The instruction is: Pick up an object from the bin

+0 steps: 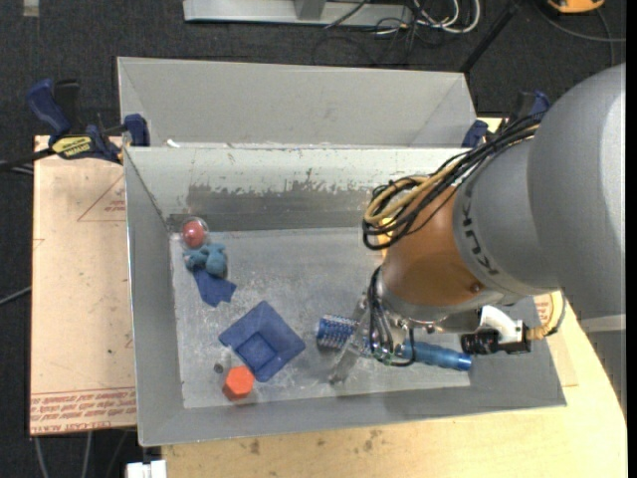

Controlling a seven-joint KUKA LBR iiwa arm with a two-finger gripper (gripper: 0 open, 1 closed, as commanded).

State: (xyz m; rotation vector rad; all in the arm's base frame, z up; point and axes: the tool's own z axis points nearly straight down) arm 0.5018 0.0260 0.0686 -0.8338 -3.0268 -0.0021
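My gripper [370, 337] is low in the bin's front right part, under the arm's orange cover. Just to its left lies a small blue brush-like piece with pale ridges [335, 333], touching or almost touching it. A blue pen-shaped thing [443, 358] lies on the bin floor just right of the gripper, partly under the wrist. Further left rests a flat blue square piece [261, 341].
An orange block [238, 382] sits at the front left. A pink-red ball [193, 233], a blue lumpy toy [208, 259] and a blue scrap [215, 288] lie by the left wall. The arm covers the bin's right side.
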